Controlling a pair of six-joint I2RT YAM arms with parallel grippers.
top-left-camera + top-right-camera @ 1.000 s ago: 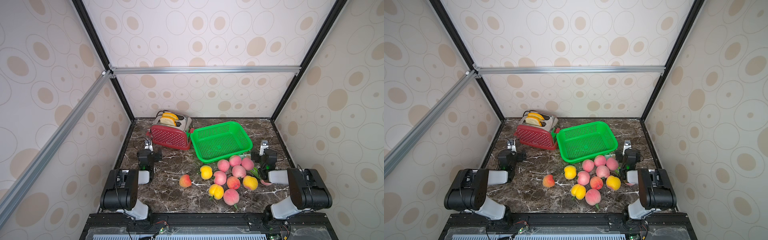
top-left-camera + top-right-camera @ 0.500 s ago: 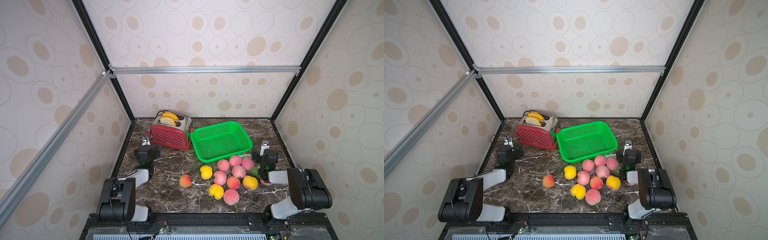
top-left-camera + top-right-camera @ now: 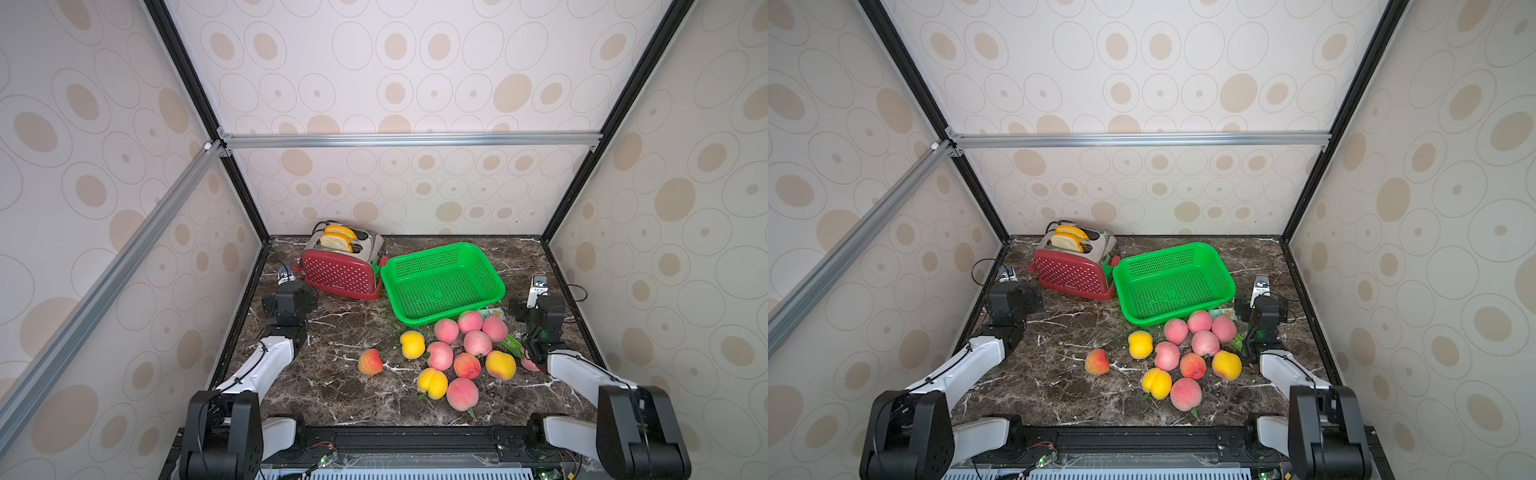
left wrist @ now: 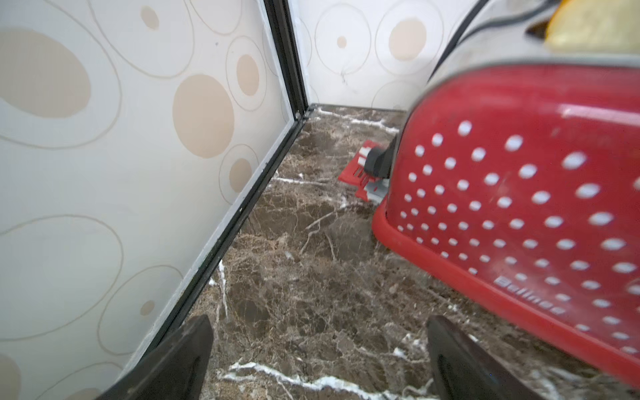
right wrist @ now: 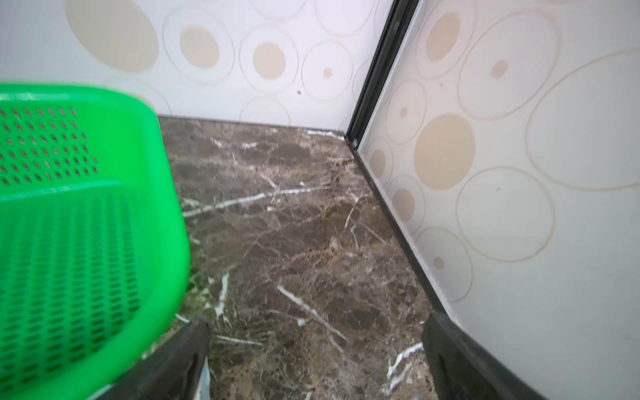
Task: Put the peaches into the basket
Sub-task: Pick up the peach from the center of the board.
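- Basket (image 3: pixel 441 291): bright green mesh. It stands on the marble table (image 3: pixel 324 386) towards the far side, right of centre. Its left end is just beside the red toaster (image 3: pixel 338 274). Contents: none; the floor is bare in both top views.
- Peaches (image 3: pixel 477 343): twelve counted, all on the table, none in the basket.
  - Main cluster: ten fruits near of the basket's near rim, right of centre. The farthest three lie just beside that rim. Mostly pink, with one orange-red and three yellow.
  - Lone orange-red peach (image 3: pixel 370 361): left of the cluster and apart from it.
  - Twelfth peach (image 3: pixel 529 365): pink, at the cluster's right edge, half hidden behind the right arm.
- Left gripper (image 4: pixel 318 322): jaws spread wide with nothing between them. It is held well above the left of the table, facing the far left corner, with the toaster's side close by. It is well apart from the fruit.
- Right gripper (image 5: pixel 317 320): jaws spread wide and empty. It is at the right of the table, just beside the basket's right end and facing the far right corner. The cluster lies near of it and to its left.
- Progress, as judged: nothing delivered and no fruit in either grip. All twelve transfers remain, so the task stands at its opening.
- Not for transfer:
  - Two bread slices (image 3: pixel 338 240) stand in the toaster's slots.
  - Green packet (image 3: pixel 513 345): lies at the cluster's right edge. What kind it is cannot be read.
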